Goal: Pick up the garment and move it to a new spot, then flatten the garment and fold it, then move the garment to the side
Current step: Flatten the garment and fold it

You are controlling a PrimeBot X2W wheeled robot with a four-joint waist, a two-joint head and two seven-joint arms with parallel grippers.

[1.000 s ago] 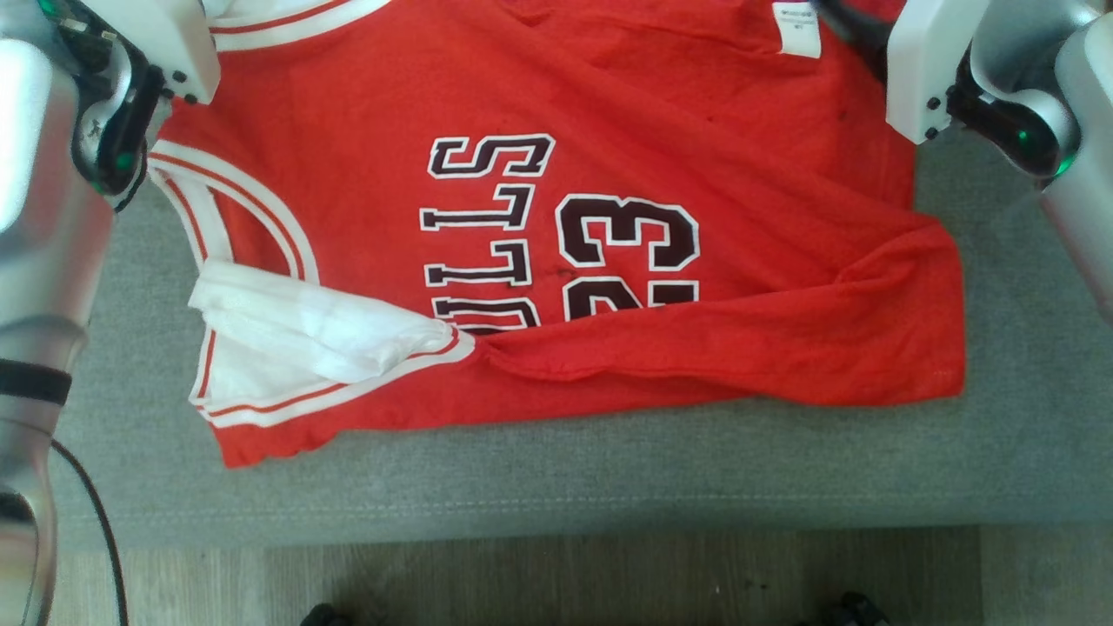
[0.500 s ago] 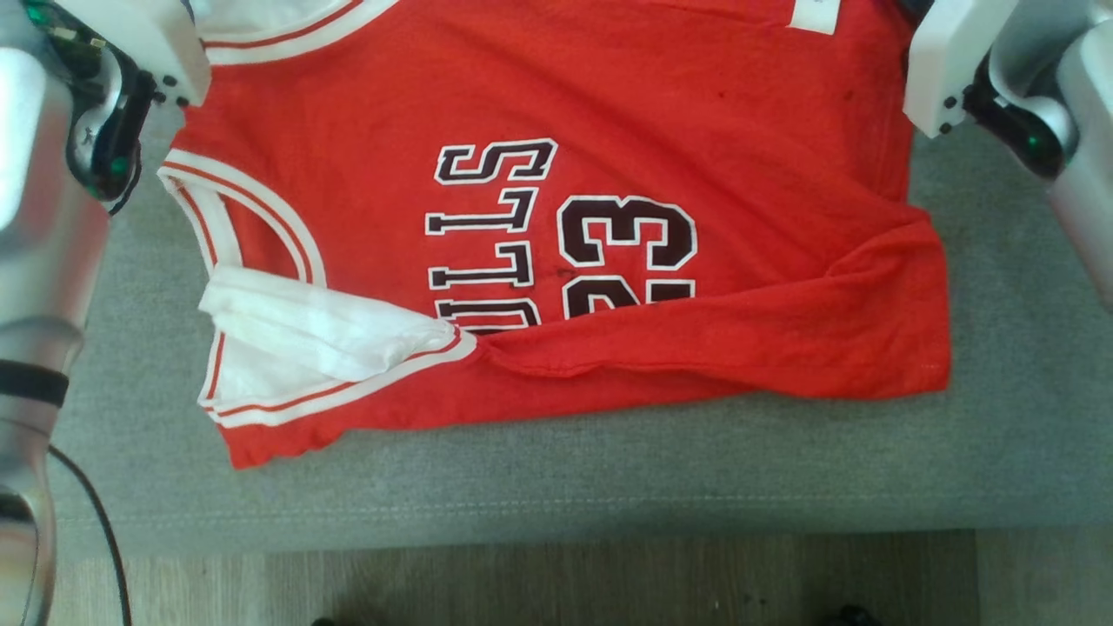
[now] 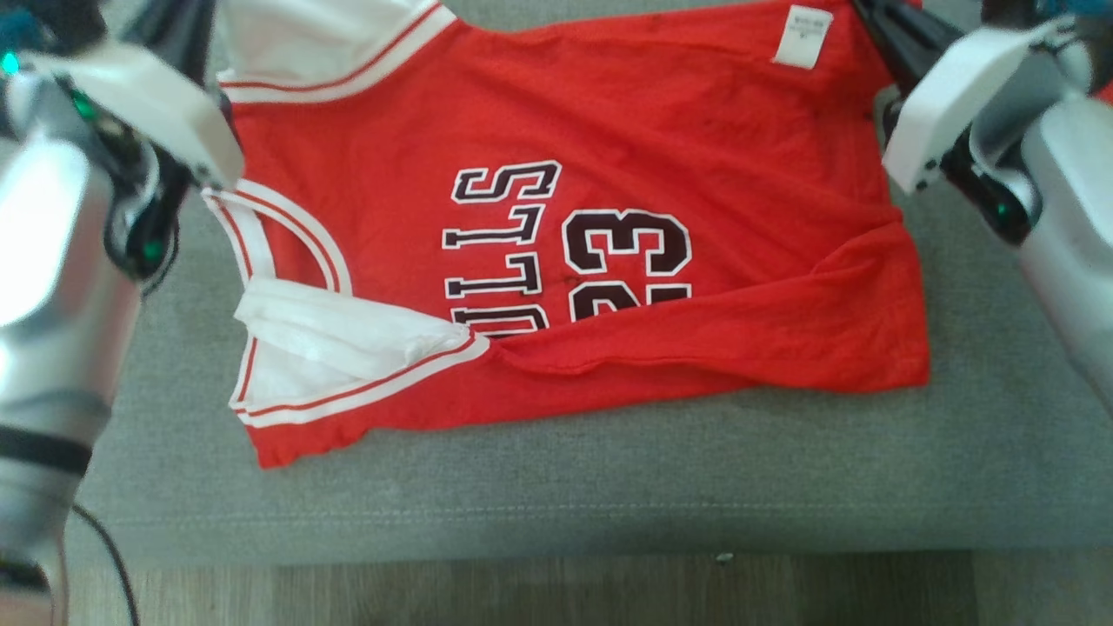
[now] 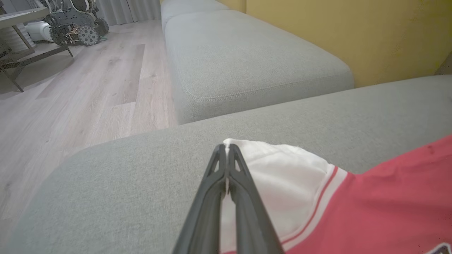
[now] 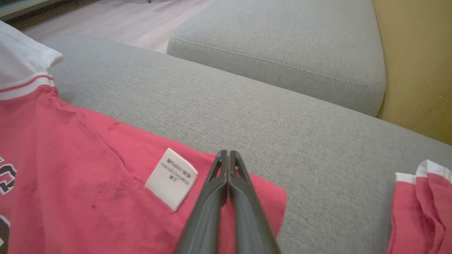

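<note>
Grey sofa cushion [image 3: 609,487] takes up most of head view, w/ wood floor [image 3: 522,596] along the bottom edge. Wrist views show a 2nd grey cushion [image 4: 254,60] beyond it & a yellow back panel [image 4: 353,31] behind both. Garment [image 3: 661,148], a red jersey w/ white trim and "BULLS" & "23" in dark print, lies spread on the sofa cushion, neck/arm openings toward robot's left, hem toward its right. Its near edge is folded up over the print, hiding part of the letters & numerals; white cloth bunches at the near-left corner. A 2nd red piece w/ white trim [image 5: 420,208] lies on the same cushion, apart from the jersey, at the right edge of R wrist view. L gripper [image 4: 226,148]: fingers pressed together, nipping the white cloth at the jersey's far-left corner, a sliver of white btwn them. R gripper [image 5: 226,153]: fingers closed tight on the red hem at the far-right corner, tips just reaching the cloth's edge. White care label [image 5: 172,179] w/ small print sits just beside the R gripper's fingers, on the jersey's far edge
</note>
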